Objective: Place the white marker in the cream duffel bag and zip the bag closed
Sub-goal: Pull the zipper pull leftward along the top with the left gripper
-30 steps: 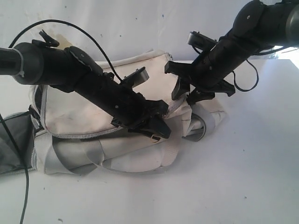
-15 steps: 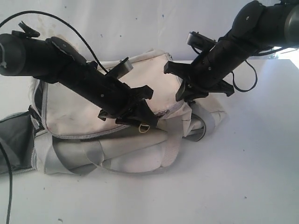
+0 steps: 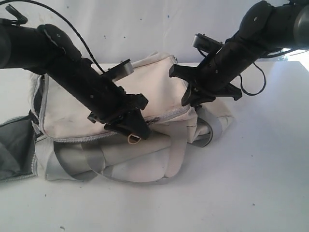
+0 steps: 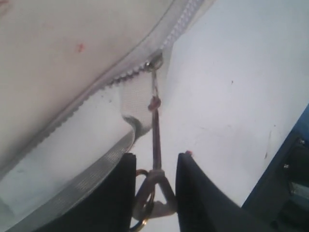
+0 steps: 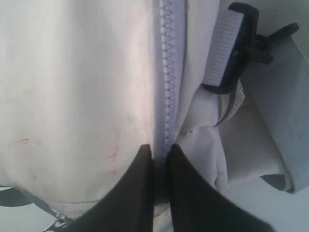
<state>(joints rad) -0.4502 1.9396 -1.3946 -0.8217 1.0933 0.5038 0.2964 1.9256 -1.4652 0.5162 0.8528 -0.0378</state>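
The cream duffel bag (image 3: 63, 121) lies flat on the white tabletop (image 3: 241, 193), stained top panel facing up, and both arms are down on it. The left pincer (image 3: 137, 131) sits at the bag's front edge, right on the zipper (image 3: 171, 113) line. The left wrist view shows the detail: the pincer (image 4: 157, 157) has its two black fingers (image 4: 193, 193) closed onto the zip pull (image 4: 155, 121). That pull is a thin cord and tab stretched taut from the slider (image 4: 154, 63) back into the grip. A small metal ring (image 3: 133, 139) hangs from the pull, just under the fingertips and against the bag's front side.

The right pincer (image 3: 193, 99) is at the bag's end, on the same zipper line. From the right wrist its fingers (image 5: 140, 193) are pressed almost together, pinching the bag's fabric right at the zipper (image 5: 166, 72) teeth. The teeth are meshed shut along the stretch leading away from that grip. Just beside this stretch a black buckle (image 5: 241, 48) holds a band of grey webbing at the bag's end.

A wide grey strap (image 3: 72, 162) loops across the bag's front side, below the left pincer. At the bag's far end from the right pincer, a flap (image 3: 14, 150) lies open on the tabletop, dark grey lining showing.
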